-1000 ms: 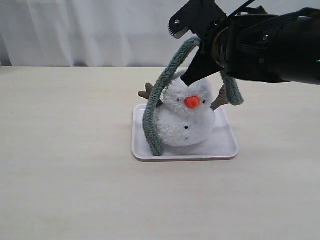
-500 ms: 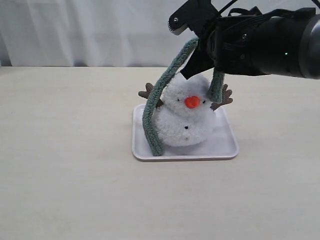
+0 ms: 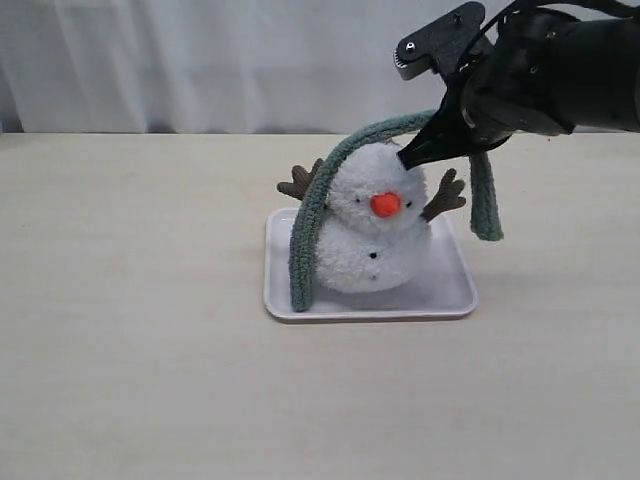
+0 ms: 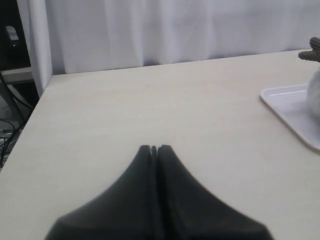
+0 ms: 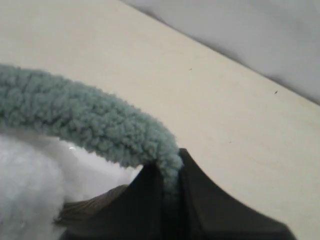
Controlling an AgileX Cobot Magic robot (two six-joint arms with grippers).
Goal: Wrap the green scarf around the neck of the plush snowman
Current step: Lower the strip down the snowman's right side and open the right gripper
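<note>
1 plush snowman (image 3: 370,235), fluffy white with two balls, was seen at centre frame on 1 smooth white rectangular tray (image 3: 450,298). 1 fuzzy, rope-like green scarf (image 3: 318,195) was arched over its head. The right gripper (image 3: 408,159) was clamped on the scarf. The left gripper (image 4: 154,149) was pressed together, empty.

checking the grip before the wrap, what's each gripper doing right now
Left gripper: shut, holding nothing.
Right gripper: shut on the green scarf.

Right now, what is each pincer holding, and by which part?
The right pincer grips the green scarf partway along, nearer its free-hanging end. The left pincer is shut on nothing.
</note>
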